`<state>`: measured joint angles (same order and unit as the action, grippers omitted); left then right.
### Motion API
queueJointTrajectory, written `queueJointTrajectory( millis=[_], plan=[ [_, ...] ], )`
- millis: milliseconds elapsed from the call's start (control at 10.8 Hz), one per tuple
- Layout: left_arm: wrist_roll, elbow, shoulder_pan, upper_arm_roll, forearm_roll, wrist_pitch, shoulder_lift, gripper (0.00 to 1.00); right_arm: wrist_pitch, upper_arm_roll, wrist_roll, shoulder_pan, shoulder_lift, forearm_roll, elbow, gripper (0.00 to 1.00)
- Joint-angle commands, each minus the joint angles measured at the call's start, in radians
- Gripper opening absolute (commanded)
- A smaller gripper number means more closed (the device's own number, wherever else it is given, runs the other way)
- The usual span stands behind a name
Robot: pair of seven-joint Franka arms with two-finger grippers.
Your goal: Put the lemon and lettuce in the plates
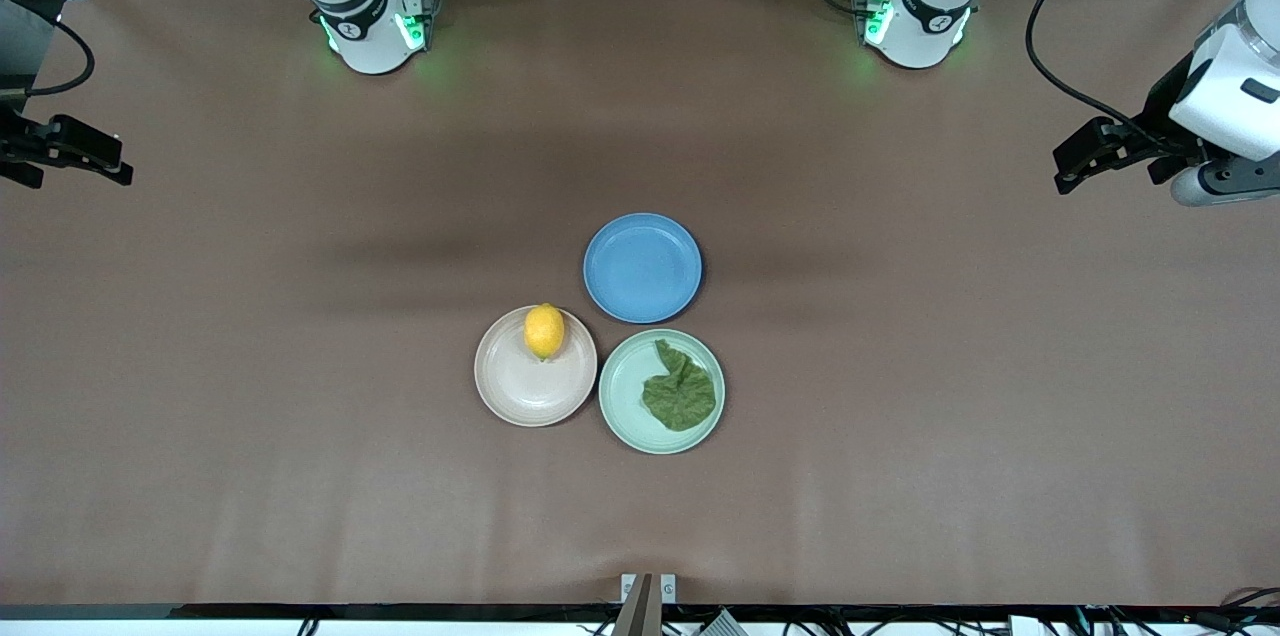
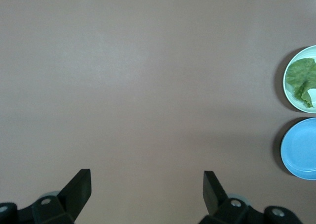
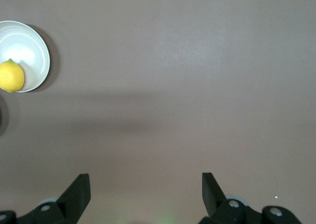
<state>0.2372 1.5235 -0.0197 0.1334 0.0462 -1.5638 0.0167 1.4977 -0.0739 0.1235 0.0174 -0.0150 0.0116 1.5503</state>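
Observation:
The yellow lemon (image 1: 544,330) lies on the pale pink-beige plate (image 1: 525,391), at the rim nearest the blue plate. The dark-green lettuce (image 1: 681,389) lies in the mint green plate (image 1: 625,396) beside it. My left gripper (image 1: 1066,166) hangs open over bare table at the left arm's end, nothing between its fingers (image 2: 147,184). My right gripper (image 1: 122,166) hangs open over the right arm's end, also empty (image 3: 146,187). The left wrist view shows the lettuce (image 2: 302,78) in its plate (image 2: 289,90). The right wrist view shows the lemon (image 3: 11,76) on its plate (image 3: 24,46).
A blue plate (image 1: 642,267) with nothing on it sits just farther from the front camera, touching close to the two other plates; it also shows in the left wrist view (image 2: 301,147). Brown table cloth (image 1: 300,366) spreads wide around the three plates.

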Motion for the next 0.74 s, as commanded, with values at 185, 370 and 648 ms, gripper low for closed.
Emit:
queueJointTrajectory(
  millis=[185, 370, 648],
  plan=[
    [-0.006, -0.013, -0.005, 0.002, -0.003, 0.01, 0.002, 1.0, 0.03, 0.009, -0.019, -0.004, 0.058, 0.01, 0.071, 1.0],
    [-0.009, -0.013, -0.002, 0.003, -0.005, 0.01, 0.002, 1.0, 0.027, 0.011, -0.021, -0.023, 0.046, 0.019, 0.059, 1.0],
    [-0.007, -0.011, 0.003, 0.003, -0.043, -0.001, 0.002, 1.0, 0.019, 0.013, -0.041, -0.028, 0.041, 0.013, 0.042, 1.0]
  ],
)
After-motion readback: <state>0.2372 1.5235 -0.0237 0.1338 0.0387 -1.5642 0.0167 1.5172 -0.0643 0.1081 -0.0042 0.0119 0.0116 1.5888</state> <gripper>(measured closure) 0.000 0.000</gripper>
